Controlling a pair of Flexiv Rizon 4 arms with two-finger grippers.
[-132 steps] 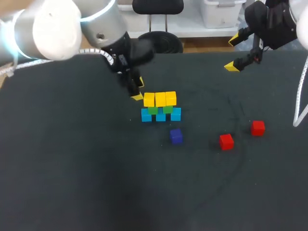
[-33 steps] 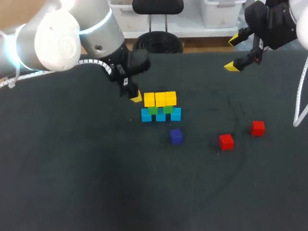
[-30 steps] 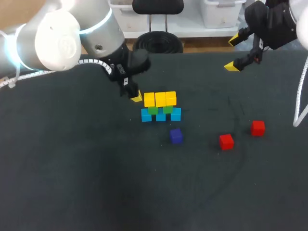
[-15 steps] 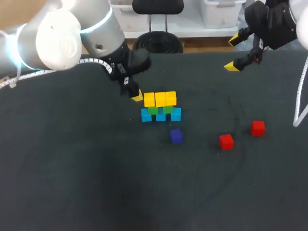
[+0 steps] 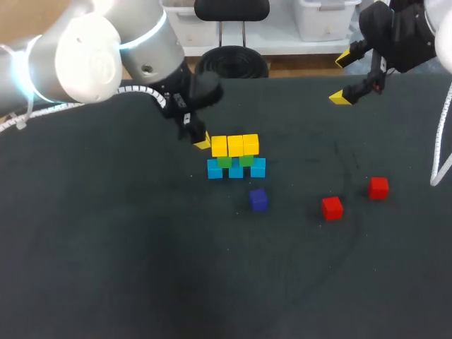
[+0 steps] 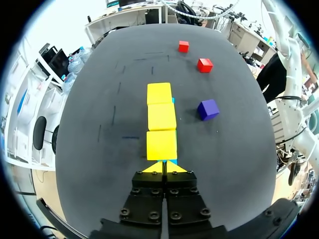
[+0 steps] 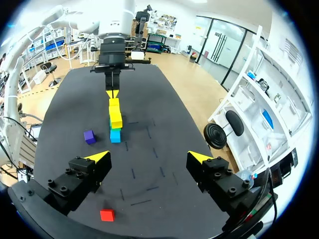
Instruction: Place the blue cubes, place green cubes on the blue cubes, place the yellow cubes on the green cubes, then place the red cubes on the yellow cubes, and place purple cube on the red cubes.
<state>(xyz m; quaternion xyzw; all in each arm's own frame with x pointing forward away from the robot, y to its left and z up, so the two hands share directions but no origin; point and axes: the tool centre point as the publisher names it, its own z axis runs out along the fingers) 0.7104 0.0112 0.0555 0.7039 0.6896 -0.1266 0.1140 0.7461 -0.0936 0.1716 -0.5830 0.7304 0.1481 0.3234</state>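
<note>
Head view, just above mid-frame on the dark matte table: row of three small blue cubes, side by side with small gaps between them. On top of these, two small green cubes, each bridging a gap in the blue row. On top again, three small bright yellow cubes in a touching row.

Loose on the table, right of centre: small purple cube near the stack's lower right, not touching it. Two small red cubes further right, well apart from the stack and from each other, the second nearer the right edge.

Left gripper, black with yellow tips, at the left end of the yellow row. In the left wrist view, tips pressed together with nothing between them, right at the nearest yellow cube; contact impossible to tell.

Right gripper in the upper right of the frame, fingers spread wide, holding nothing, well apart from every cube.
</note>
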